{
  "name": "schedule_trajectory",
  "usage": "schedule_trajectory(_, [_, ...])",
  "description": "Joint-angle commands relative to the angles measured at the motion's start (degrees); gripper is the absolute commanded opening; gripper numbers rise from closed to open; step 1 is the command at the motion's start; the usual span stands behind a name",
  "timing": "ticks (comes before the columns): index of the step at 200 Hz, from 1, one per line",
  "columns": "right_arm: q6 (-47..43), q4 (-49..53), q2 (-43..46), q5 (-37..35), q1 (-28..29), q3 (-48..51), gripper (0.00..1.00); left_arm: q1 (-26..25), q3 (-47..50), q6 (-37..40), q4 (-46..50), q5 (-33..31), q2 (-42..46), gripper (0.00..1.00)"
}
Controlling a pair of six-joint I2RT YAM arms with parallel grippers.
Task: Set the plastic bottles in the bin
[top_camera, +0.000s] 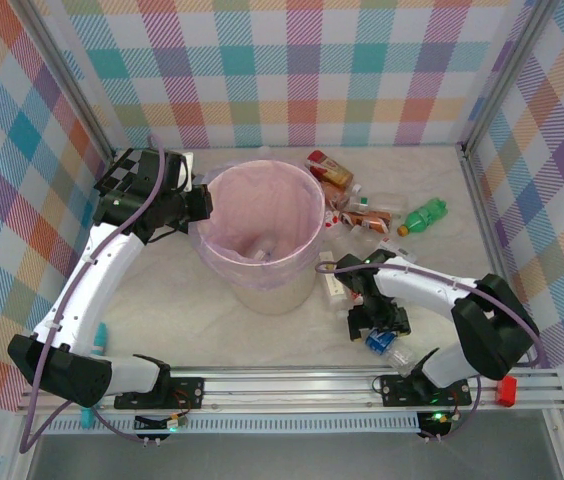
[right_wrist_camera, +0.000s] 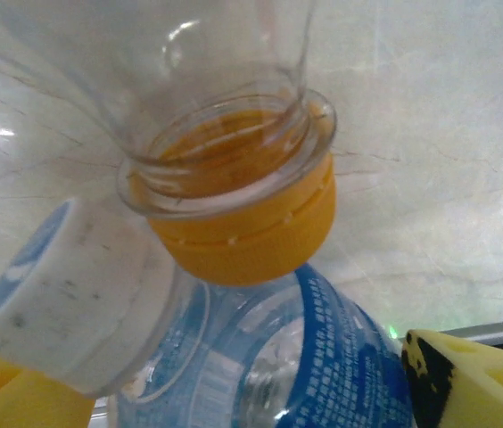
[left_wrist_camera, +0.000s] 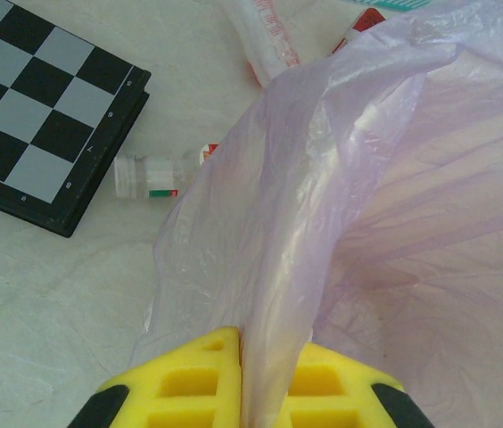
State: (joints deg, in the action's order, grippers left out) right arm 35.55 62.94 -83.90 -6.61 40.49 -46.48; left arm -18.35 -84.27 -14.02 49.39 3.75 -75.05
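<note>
Bin stands mid-table in the top view, pale pink, lined with a lilac bag; one clear bottle lies inside at the bottom. Left gripper sits at the bin's left rim. Checkerboard lies far left, partly hidden under that arm. Red-label bottle, green bottle and several more clear bottles lie loose on the table, to the far right of the bin. Another small bottle lies just beside the bin's right wall. Right gripper hangs low over a blue-label bottle, near the right arm's base. Left wrist view: yellow fingers are closed narrow, pinching a fold of the lilac bag between them. Left of the bag a white-capped bottle lies on its side on the table, near the checkerboard's corner but apart from it. Right wrist view: yellow fingers are spread wide, one on each side of the blue-label bottle, whose white cap points left. Whether the pads press on it cannot be told. An orange-capped bottle, clear, lies just beyond, its cap touching the blue-label bottle.
</note>
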Motion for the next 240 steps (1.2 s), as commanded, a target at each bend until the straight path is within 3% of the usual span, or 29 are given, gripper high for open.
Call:
schedule_trajectory(1, [0.77,-3.02,-1.27,1.8,-0.14,2.35,0.82,-0.64,-1.79,-1.89,-0.29,2.75,-0.07,0.05])
schedule_trajectory(35, [1.79,-1.88,1.17,1.83,-0.11,2.17,0.68,-0.61,-1.65,-1.94,-0.21,2.47,0.16,0.05])
schedule_trajectory(71, [2.24,1.37,4.27,1.87,-0.15,0.21,0.58,-0.57,-1.49,-2.01,-0.47,2.49,0.13,0.05])
schedule_trajectory(112, [1.78,6.57,7.23,2.14,-0.27,-4.59,0.56,-0.64,-1.6,-2.04,-0.61,2.58,0.25,0.05])
schedule_trajectory(155, [-0.5,8.86,12.1,6.11,-5.34,-13.99,0.53,-0.61,-1.36,-1.95,-0.52,2.58,0.2,0.05])
schedule_trajectory(200, [-5.04,9.91,10.65,8.53,-12.16,-26.51,0.51,-0.64,-1.1,-1.95,-0.61,2.56,0.09,0.05])
schedule_trajectory(240, [-10.95,11.38,3.72,3.45,-15.59,-46.37,0.5,-0.63,-1.89,-1.71,-0.45,3.28,-1.0,0.04])
